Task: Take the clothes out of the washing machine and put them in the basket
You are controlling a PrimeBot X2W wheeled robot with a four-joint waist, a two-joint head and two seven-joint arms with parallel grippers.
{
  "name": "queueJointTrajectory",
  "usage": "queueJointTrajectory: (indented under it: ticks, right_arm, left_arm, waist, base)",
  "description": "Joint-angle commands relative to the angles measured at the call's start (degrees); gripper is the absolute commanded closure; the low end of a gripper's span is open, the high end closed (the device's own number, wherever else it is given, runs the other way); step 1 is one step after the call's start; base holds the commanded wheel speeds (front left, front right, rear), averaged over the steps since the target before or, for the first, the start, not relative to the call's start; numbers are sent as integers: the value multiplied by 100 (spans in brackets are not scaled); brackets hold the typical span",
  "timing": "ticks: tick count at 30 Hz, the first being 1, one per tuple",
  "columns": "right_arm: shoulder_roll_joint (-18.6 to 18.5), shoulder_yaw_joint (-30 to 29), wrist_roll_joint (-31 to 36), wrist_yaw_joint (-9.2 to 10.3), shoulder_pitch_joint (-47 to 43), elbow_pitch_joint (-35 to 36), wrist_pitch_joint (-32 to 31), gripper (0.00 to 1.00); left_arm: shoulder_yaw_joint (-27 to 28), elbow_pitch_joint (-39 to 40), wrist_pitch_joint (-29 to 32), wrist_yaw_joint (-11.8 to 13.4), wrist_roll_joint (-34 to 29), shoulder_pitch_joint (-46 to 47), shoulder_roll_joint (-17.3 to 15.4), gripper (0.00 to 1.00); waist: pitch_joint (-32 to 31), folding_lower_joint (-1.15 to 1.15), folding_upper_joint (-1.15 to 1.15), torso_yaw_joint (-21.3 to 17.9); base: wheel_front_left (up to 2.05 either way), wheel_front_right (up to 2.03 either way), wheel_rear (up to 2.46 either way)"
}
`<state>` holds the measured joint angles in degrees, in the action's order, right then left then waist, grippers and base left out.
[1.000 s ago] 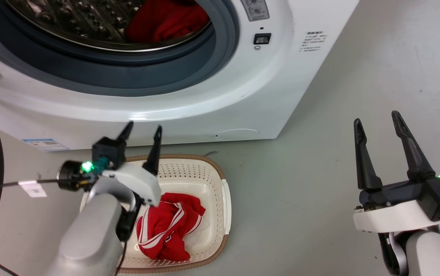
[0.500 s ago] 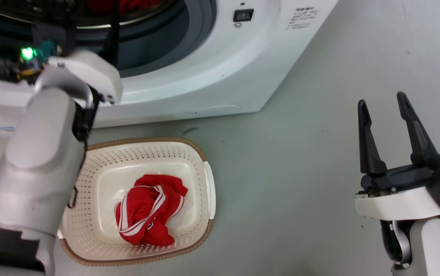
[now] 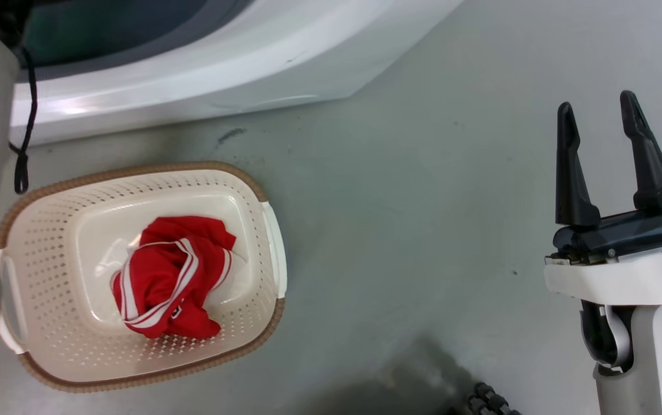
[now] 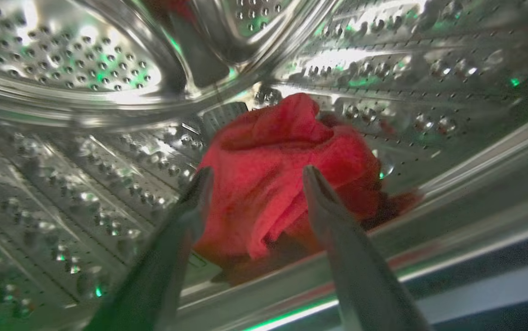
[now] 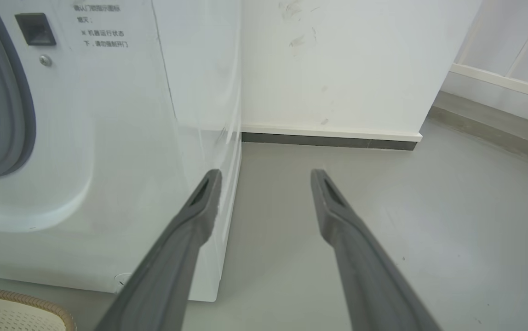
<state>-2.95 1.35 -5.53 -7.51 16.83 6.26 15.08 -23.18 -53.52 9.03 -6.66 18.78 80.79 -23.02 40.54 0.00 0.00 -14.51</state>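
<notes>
The washing machine (image 3: 192, 63) is cut off by the head view's top edge, the jersey (image 3: 164, 276) hides the middle of the basket's (image 3: 129, 168) floor, and the left hand's (image 4: 258, 171) blurred fingers cover parts of the red cloth (image 4: 268, 138).

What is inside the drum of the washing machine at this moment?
One crumpled red cloth lies on the perforated steel drum, framed by the open left gripper. Whatever is under or behind it is covered.
</notes>
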Motion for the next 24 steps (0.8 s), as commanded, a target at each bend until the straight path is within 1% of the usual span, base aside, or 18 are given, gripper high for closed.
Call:
queueJointTrajectory:
  ticks: [1,2,3,10,14,19,24]
  right_arm:
    - [14,8,-52,4,121,43,13,0]
    - [14,10,-75,4,123,52,14,0]
    - [15,42,-111,4,159,80,14,0]
    - [13,123,-189,4,278,168,14,0]
    - [14,79,-235,4,357,205,14,0]
    - [13,48,-275,4,391,220,14,0]
    - [13,56,-315,4,425,195,14,0]
  left_arm:
    - [-29,-92,158,-39,44,116,-19,0]
    - [-70,-154,317,-44,61,286,-37,0]
    - [-152,-335,735,-68,167,723,-74,0]
    - [-476,-561,1599,-74,444,1478,-77,0]
    - [-651,-775,2052,-74,545,1719,-106,0]
    - [-860,-930,2201,-75,598,1880,-109,0]
    - [-1016,-1081,2171,-77,643,1935,-165,0]
  waist:
    - [257,0,0,-171]
    - [319,0,0,-189]
    - [495,0,0,-229]
    - [827,0,0,-296]
    - [966,0,0,-305]
    - [1069,0,0,-334]
    - [1117,0,0,-385]
  base:
    - [0,0,0]
    - [0,0,0]
    - [0,0,0]
    - [0,0,0]
    - [0,0,0]
    - [0,0,0]
    - [0,0,0]
